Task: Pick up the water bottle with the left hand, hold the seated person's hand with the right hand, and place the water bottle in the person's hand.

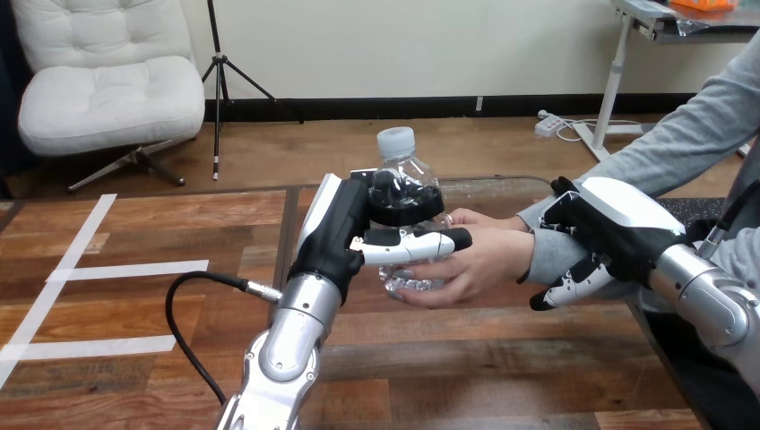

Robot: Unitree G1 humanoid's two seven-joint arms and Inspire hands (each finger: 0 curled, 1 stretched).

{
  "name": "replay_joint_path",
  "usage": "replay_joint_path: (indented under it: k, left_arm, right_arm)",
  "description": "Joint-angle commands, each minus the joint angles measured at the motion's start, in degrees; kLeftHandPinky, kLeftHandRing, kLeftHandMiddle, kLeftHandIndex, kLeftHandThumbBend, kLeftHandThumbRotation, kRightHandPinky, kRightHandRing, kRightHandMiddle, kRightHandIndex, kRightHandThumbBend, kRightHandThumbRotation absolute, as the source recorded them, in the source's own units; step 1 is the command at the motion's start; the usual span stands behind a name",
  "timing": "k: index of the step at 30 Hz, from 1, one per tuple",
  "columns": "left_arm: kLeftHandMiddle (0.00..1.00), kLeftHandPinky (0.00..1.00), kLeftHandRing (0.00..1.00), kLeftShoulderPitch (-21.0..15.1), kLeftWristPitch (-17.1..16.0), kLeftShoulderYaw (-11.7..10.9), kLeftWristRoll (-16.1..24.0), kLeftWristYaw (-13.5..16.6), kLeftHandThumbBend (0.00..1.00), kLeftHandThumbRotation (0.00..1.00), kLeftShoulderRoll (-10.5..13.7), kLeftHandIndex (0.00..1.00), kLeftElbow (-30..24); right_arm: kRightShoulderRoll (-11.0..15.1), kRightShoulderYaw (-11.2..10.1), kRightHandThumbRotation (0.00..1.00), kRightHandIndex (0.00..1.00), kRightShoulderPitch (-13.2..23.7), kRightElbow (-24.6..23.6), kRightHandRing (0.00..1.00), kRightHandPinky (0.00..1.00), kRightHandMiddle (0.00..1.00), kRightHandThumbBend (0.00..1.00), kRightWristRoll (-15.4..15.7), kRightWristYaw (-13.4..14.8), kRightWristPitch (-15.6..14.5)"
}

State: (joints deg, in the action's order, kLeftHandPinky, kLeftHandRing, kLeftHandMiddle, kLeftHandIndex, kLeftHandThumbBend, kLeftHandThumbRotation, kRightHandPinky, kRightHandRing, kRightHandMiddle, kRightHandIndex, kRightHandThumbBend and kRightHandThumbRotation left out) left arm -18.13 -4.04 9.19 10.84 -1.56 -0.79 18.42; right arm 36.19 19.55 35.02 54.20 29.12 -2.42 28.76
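Observation:
A clear plastic water bottle [400,166] with a white cap is held upright above the middle of the table. My left hand [345,224] is shut on it, fingers round its upper body and thumb across its front. The person's hand [475,260] reaches in from the right and cups the bottle's lower part from the front and right. My right hand [605,228] is curled round the person's wrist at the grey sleeve, fingers under it.
The wooden table [179,269] has white tape strips [116,269] on its left part. A black cable [193,313] loops beside my left forearm.

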Motion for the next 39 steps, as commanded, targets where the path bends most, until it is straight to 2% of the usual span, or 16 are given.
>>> replay_joint_path:
  k: [1,9,39]
  left_arm:
    - [0.36,0.26,0.32,-2.8,-1.7,0.7,0.0,-0.3,0.76,0.0,-0.5,0.38,-2.3]
    - [0.36,0.25,0.31,-2.7,-1.6,1.0,-0.3,-0.5,0.75,0.0,-0.7,0.38,-2.4]
    - [0.36,0.26,0.32,-2.4,-2.1,1.4,-0.7,-1.0,0.74,0.0,-1.1,0.38,-2.7]
  right_arm:
    - [-0.4,-2.4,0.0,0.35,1.7,-2.4,0.29,0.26,0.34,0.85,-1.6,0.5,0.0]
    - [-0.3,-2.4,0.0,0.34,1.8,-1.8,0.28,0.26,0.33,0.85,-1.8,0.3,0.7]
    - [-0.2,-2.2,0.0,0.35,1.8,-1.9,0.29,0.27,0.34,0.86,-1.4,0.4,0.6]
